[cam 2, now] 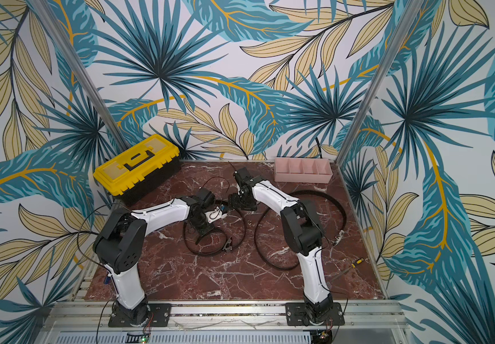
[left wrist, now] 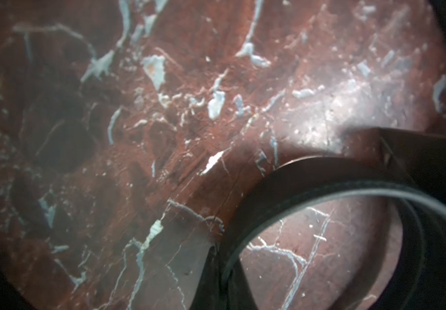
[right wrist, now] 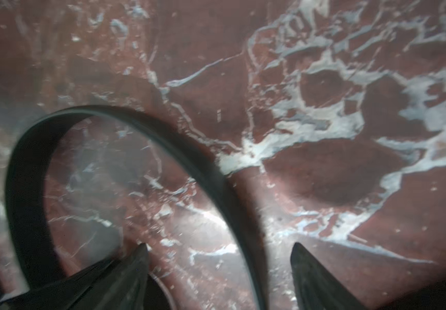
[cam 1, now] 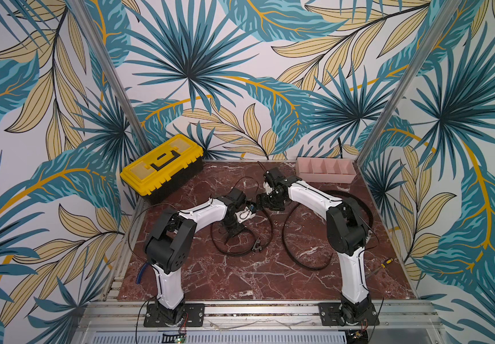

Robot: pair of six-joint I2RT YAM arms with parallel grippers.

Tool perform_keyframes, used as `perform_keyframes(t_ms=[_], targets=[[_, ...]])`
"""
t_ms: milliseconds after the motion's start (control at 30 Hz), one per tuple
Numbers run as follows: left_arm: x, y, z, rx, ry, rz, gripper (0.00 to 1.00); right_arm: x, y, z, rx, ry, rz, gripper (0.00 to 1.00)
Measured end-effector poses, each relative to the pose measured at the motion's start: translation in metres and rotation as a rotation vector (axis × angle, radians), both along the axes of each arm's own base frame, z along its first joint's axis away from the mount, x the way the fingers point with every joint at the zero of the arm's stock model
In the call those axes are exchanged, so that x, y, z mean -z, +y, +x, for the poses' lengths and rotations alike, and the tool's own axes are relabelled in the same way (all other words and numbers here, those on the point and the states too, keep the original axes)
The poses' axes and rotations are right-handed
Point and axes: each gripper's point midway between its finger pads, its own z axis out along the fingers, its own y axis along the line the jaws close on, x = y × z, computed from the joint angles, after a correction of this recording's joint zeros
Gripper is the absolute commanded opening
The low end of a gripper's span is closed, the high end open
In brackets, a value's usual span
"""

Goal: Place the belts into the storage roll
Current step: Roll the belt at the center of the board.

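The red marble table (cam 1: 240,277) is boxed in by leaf-print walls (cam 1: 210,74). The storage roll (cam 1: 323,177) sits at its far right corner. The belts (cam 1: 240,253) lie in loose loops mid-table, one reaching close to it. Only the right wrist view shows the right hand (right wrist: 219,252) open astride a strap. The left hand (cam 1: 234,233) is closed, its hold unclear. A buckle (cam 2: 338,236) shows beside the right arm in a top view.

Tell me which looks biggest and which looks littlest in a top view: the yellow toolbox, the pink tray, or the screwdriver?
1. yellow toolbox
2. pink tray
3. screwdriver

Toolbox and tray sit equally far back, so that comparison is fair. The screwdriver lies nearer the camera and looks smallest anyway.
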Motion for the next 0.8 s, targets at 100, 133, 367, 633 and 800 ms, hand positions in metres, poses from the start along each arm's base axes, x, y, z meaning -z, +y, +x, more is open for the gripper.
perform_keyframes(t_ms=[100,133,367,633,800], targets=[[0.0,0.002,0.001,-0.13,0.022,-0.006,0.0,0.012,-0.002,0.007,-0.004,0.003,-0.032,0.61],[0.0,0.003,0.001,-0.179,0.028,-0.006,0.0,0.017,-0.001,0.008,-0.004,0.01,-0.04,0.56],[0.001,0.01,0.004,-0.47,0.041,-0.011,0.0,0.03,0.0,0.012,0.007,0.025,-0.053,0.25],[0.002,0.044,0.019,-0.82,0.08,-0.032,0.0,0.03,-0.004,0.016,0.051,0.01,-0.071,0.17],[0.002,0.057,0.025,-1.019,0.139,-0.081,0.0,0.031,-0.009,0.012,0.111,0.015,-0.063,0.16]])
